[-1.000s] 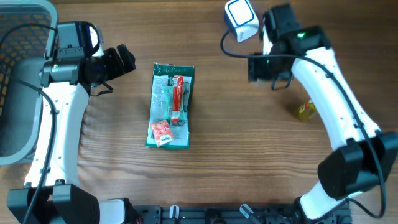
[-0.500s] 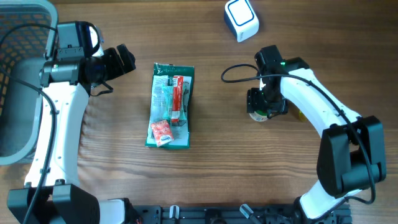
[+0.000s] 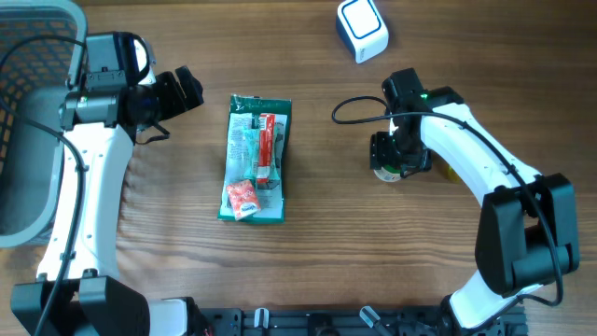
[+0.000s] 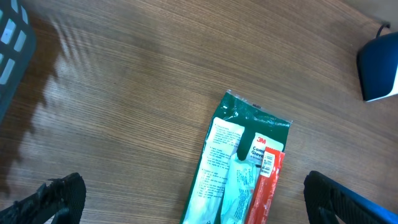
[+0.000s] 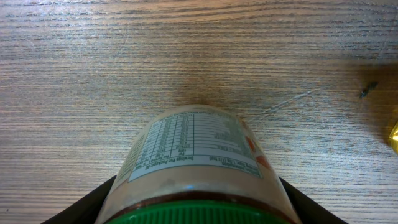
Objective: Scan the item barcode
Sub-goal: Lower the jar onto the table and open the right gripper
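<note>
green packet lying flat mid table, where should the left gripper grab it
Probably straight down from above, jaws across its narrow width: the green packet lies flat and thin, so only its long side edges give purchase.

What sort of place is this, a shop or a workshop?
Probably a mock shop checkout on a wooden table rather than a real store: a small blue-and-white barcode scanner, a grey basket at the edge, and packaged goods, a green packet and a labelled jar.
</note>
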`<state>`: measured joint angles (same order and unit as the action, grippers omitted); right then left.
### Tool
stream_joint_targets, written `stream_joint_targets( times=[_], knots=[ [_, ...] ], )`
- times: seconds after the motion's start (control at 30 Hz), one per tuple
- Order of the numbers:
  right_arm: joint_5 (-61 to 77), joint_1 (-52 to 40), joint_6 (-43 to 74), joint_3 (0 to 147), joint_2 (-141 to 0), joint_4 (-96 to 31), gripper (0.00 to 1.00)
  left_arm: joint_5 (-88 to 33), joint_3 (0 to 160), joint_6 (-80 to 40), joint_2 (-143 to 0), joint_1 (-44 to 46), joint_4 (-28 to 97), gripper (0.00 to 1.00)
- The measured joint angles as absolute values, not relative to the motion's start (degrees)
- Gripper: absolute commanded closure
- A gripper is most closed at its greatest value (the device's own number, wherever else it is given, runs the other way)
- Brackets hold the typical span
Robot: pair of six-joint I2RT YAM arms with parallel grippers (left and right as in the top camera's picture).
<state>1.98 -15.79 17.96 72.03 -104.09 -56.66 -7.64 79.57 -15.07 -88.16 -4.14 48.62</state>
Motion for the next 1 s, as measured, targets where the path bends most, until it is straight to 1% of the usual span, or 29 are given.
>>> stream_joint_targets(
  times=[0.1,0.27,0.4,0.57,0.63,0.73,0.8,0.9,1.0],
  knots=[
    [1.98,-15.79,17.93,72.01,-104.09,-56.69,0.25,-7.64,79.57,-15.07,-88.16,-4.14,48.62,0.00],
    [2.09,-15.79,17.91,72.03,-104.09,-56.66,0.13,-7.64,79.57,-15.07,-88.16,-4.14,48.62,0.00],
    [2.13,-15.79,17.96,72.03,-104.09,-56.53,0.13,-7.64,79.57,-15.07,-88.16,-4.14,48.64,0.00],
    [2.11,-15.79,17.96,72.03,-104.09,-53.06,0.20,-7.64,79.57,-15.07,-88.16,-4.14,48.62,0.00],
    [2.11,-15.79,17.98,73.06,-104.16,-53.63,0.20,-7.64,79.57,-15.07,-88.16,-4.14,48.62,0.00],
    [2.13,-15.79,17.98,78.83,-104.27,-57.58,0.19,-7.64,79.57,-15.07,-88.16,-4.14,48.62,0.00],
    [2.13,-15.79,17.96,85.93,-104.27,-60.90,0.19,-7.62,79.57,-15.05,-88.16,-4.14,48.64,0.00],
    [2.11,-15.79,18.41,92.36,-104.22,-66.02,0.01,-7.64,79.57,-15.05,-88.16,-4.14,48.56,0.00],
    [1.58,-15.79,21.50,93.14,-104.09,-71.53,0.00,-7.62,79.57,-15.07,-88.16,-4.14,48.62,0.00]
  ],
)
